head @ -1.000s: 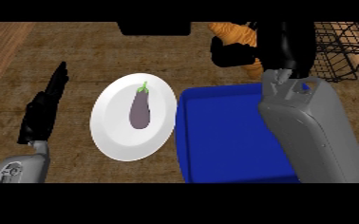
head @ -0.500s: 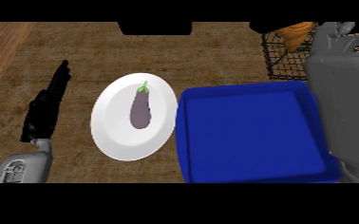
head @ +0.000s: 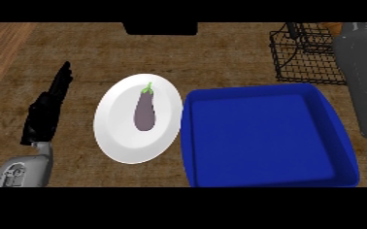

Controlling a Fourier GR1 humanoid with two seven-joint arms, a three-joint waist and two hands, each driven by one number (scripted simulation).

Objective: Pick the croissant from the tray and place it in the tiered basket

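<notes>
Croissant (head: 332, 27) barely visible over tiered basket (head: 305, 53); right hand unseen, left hand (head: 49, 107) open, holding nothing

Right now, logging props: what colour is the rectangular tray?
Deep blue rectangular tray, seen in the head view.

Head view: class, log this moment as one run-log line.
tray: holds nothing | croissant: barely visible at basket | left hand: open, resting | eggplant: on plate

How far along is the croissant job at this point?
Pickup looks done: the blue tray holds nothing. In hand: the right forearm reaches over the wire basket, with a sliver of orange, probably the croissant, at its edge. The release into the basket cannot be seen yet. The left hand rests open.
</notes>
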